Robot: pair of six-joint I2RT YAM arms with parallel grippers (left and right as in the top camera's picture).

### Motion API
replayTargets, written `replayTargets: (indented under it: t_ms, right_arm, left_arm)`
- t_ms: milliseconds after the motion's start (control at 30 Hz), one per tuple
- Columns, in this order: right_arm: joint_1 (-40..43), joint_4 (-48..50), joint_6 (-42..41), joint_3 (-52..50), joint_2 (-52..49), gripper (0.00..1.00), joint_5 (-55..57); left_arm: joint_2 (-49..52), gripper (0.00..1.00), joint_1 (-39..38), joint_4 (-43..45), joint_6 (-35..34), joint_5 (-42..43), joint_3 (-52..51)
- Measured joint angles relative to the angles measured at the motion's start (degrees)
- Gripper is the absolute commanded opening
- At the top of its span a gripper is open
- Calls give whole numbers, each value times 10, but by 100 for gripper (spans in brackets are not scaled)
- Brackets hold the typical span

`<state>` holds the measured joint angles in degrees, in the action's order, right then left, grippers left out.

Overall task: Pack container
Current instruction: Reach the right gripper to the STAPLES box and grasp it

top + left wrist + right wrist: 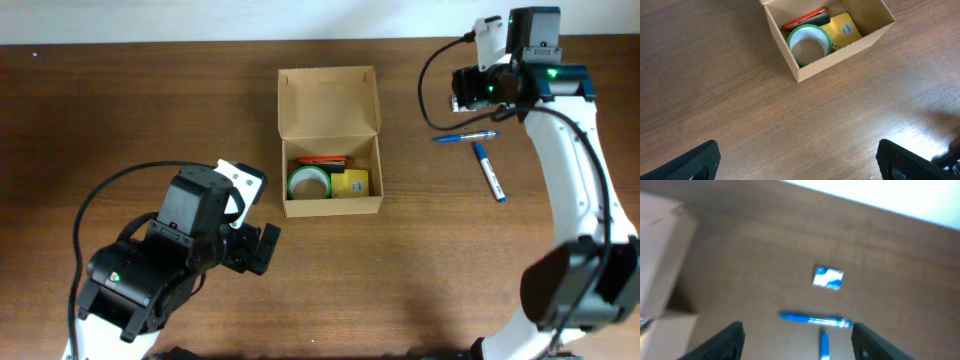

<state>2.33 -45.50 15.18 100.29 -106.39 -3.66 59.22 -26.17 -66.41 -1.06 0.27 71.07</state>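
The container (333, 207), a brown cardboard box, stands open at the table's middle with its lid flap (328, 98) folded back. Inside lie a green tape roll (308, 182), a yellow item (352, 184) and a red item (322, 160). The left wrist view shows the container (840, 55) and the tape roll (809, 44) from above. My left gripper (262, 248) is open and empty, to the front left of the container. My right gripper (470, 90) is open and empty, above a blue pen (815, 320) and a blue marker (824, 345).
The blue pen (465, 137) and the blue marker (488, 171) lie on the wood table right of the container. A small blue-and-white item (828, 278) lies beyond the pen. The container's side (660, 255) shows at the left of the right wrist view.
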Motion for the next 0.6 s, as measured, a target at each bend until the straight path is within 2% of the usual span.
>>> replayTargets:
  t_ms: [67, 333, 600]
  right_arm:
    - [6, 26, 1, 0, -28, 82, 9]
    - [28, 97, 0, 0, -132, 89, 30]
    - [41, 152, 0, 0, -190, 100, 37]
  left_arm:
    - [0, 100, 0, 0, 0, 0, 0]
    - [0, 100, 0, 0, 0, 0, 0]
    - [0, 100, 0, 0, 0, 0, 0]
